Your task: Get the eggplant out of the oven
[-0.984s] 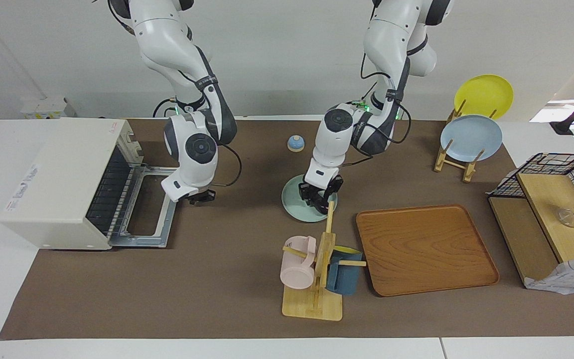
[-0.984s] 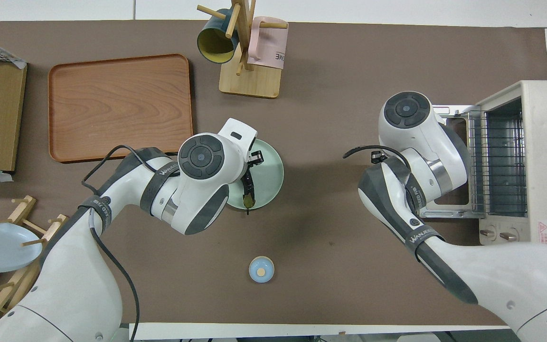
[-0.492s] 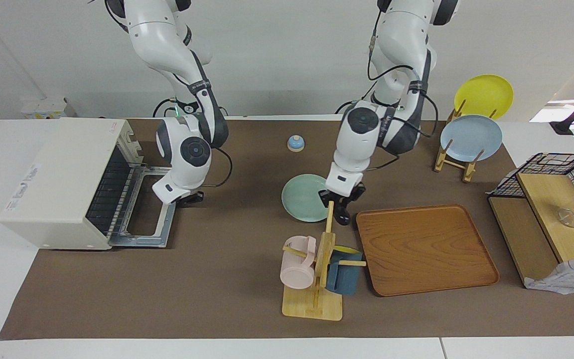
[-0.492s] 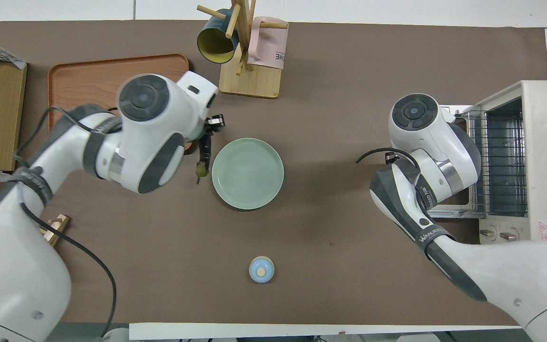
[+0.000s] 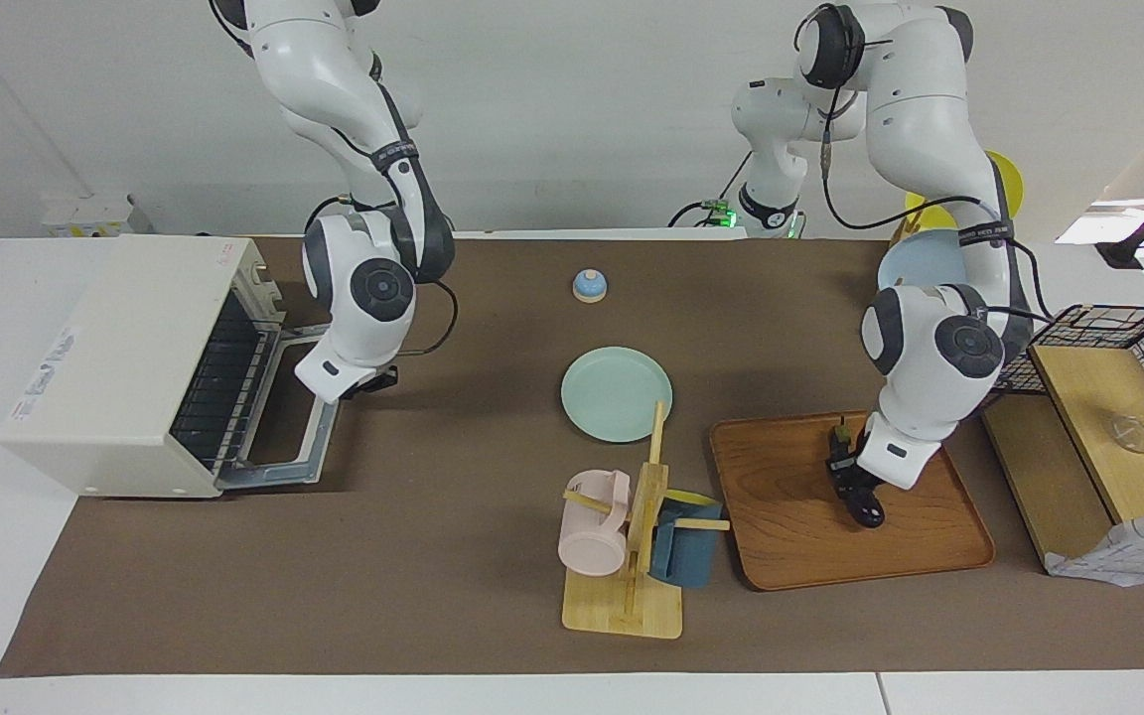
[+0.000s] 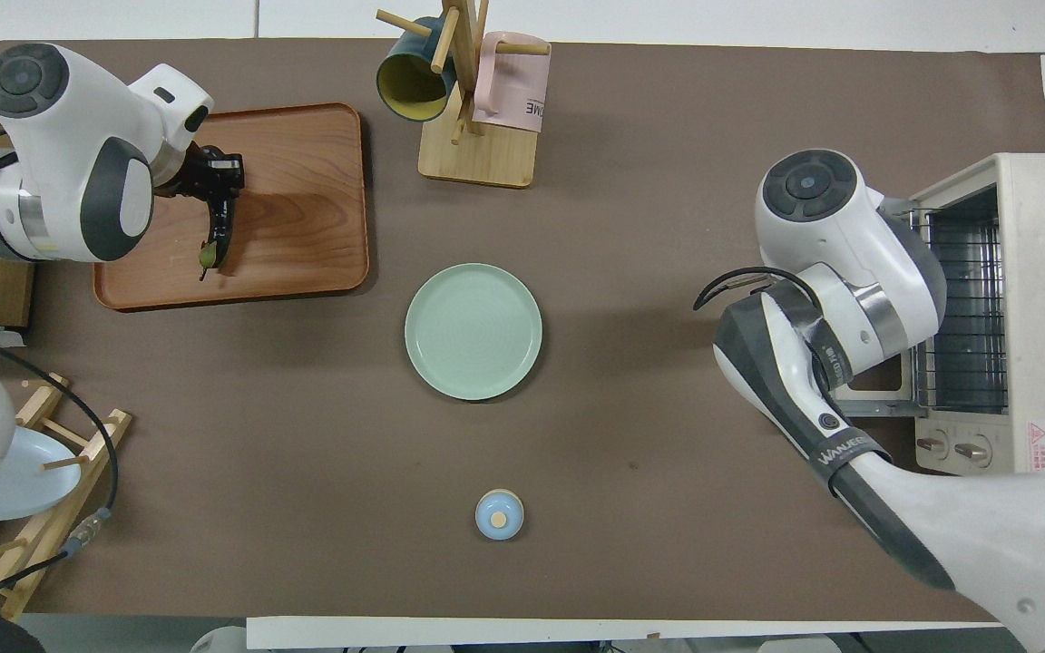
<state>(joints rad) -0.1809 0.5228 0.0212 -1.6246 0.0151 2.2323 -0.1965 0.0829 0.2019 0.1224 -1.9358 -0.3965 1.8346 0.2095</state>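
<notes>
now the left gripper point(image 5: 856, 487), jaws clamped on the eggplant point(image 5: 867, 508) over the wooden tray point(image 5: 929, 556), should lower it flat before letting go, while the right gripper point(image 5: 370, 380), jaws hidden so i cannot tell their state, waits over the oven point(image 5: 125, 367) door.

Bright even overhead light, soft shadows, sharp pics

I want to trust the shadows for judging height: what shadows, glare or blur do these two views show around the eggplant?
Overhead view: the left gripper and eggplant cast a soft dark shadow across the tray; no blur. Facing view: the eggplant reads as a dark shape over the tray; washed-out glare at the frame's upper corner, away from it.
</notes>
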